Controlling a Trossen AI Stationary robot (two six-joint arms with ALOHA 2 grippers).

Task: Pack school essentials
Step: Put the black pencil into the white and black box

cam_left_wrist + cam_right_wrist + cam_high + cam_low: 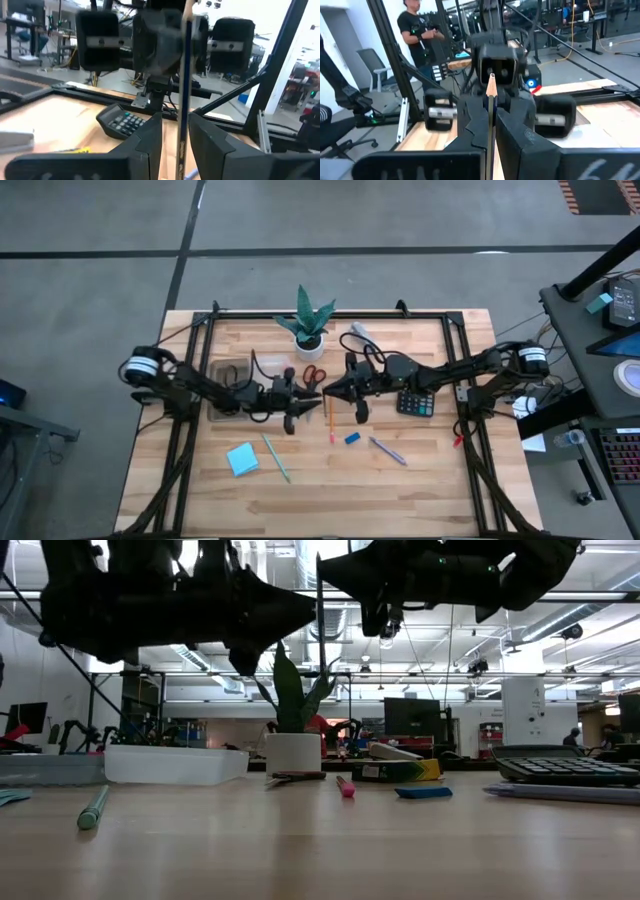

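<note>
Above the middle of the desk (420,480), the right gripper (330,392) and the left gripper (318,406) are both clamping one pencil (491,107), its long axis upright between them.

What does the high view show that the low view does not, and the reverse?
Only the high view: the grey floor around the table and both arms' full length. Only the low view: the room behind, with screens and ceiling lights. Both: the plant, calculator, blue eraser, and the left gripper meeting the right gripper above mid-table.
</note>
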